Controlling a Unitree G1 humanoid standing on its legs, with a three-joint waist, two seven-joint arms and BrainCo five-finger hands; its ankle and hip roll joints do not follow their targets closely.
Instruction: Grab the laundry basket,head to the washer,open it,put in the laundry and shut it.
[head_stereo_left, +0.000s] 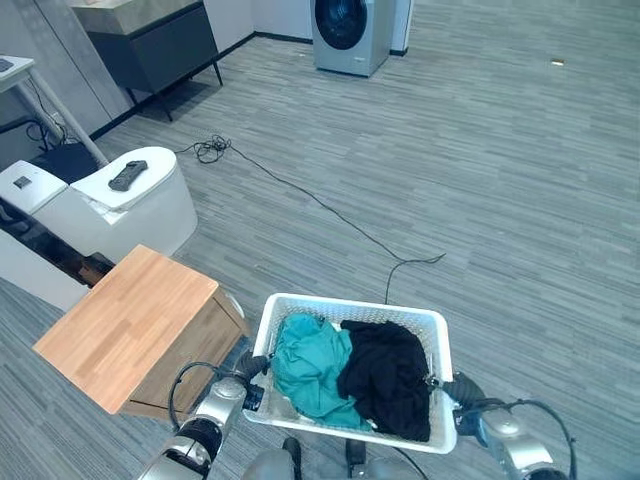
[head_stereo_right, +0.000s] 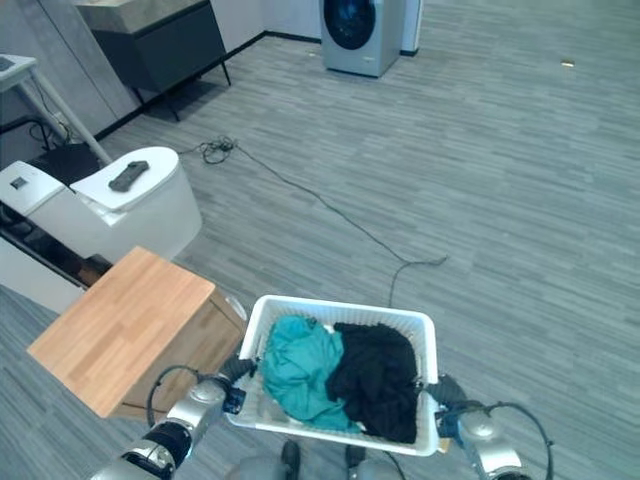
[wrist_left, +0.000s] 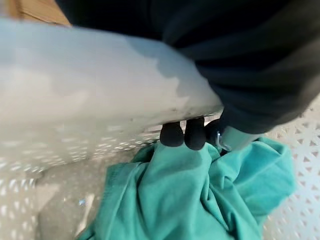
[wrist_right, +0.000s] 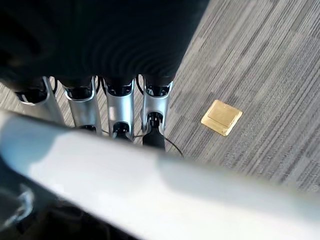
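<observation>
My left hand is curled over the basket's left rim; in the left wrist view its dark fingertips hook under the rim just above the teal garment. My right hand grips the opposite rim, and in the right wrist view its fingers reach in under the white edge, so both hands are closed on the basket and I have it carried in front of me, off the floor. Inside it, the teal garment lies on the left half and a black garment on the right half, the 2 touching in the middle. Just left of the basket stands a wooden box, close enough that its corner sits near my left hand. Farther left of the basket is a white toilet with a remote on its lid. A black cable trails across the floor beyond the basket, toward the washer, which stands well ahead, its door shut. I judge the grab is done and the walk to the washer is the step in hand. Next I need to hold both grips steady, keep the basket level, clear the box, and step over or around the cable while heading straight for the washer.
</observation>
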